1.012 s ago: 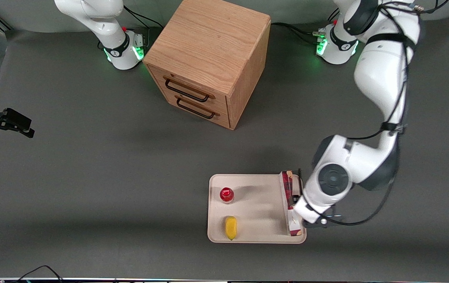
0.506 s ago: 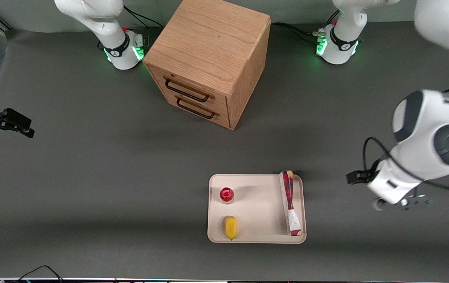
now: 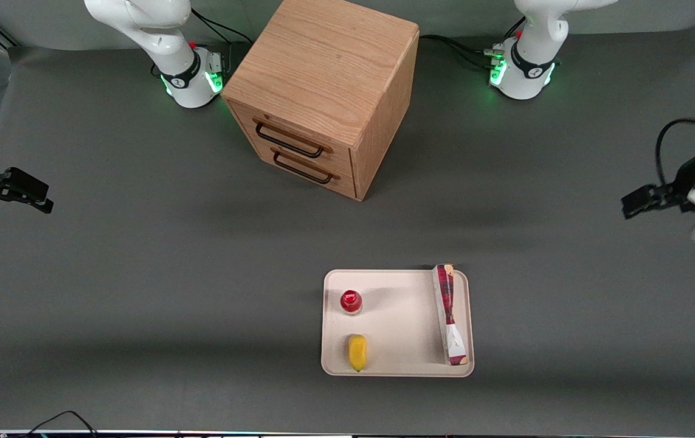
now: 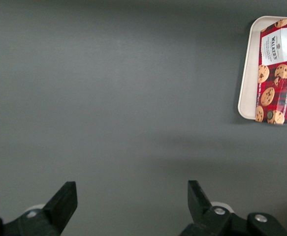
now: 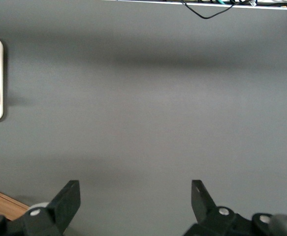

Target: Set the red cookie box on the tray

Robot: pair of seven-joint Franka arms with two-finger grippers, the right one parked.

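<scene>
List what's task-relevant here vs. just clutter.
Job: red cookie box, standing on its edge on the tray; gripper, open, above bare table toward the working arm's end.
Lying about: red-capped bottle, yellow item, wooden cabinet.

The dark grey table (image 3: 140, 274) carries the tray (image 3: 396, 367) near the front camera and a wooden cabinet (image 3: 323, 91) farther off; the gripper (image 4: 131, 206) hovers above it, toward the working arm's end.

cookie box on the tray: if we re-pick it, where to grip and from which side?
Judging from its pose, grip the red cookie box mid-length across its thin upturned edge, from above: it seems to stand on its long edge along the tray rim. The tool is open, hanging over bare table toward the working arm's end.
</scene>
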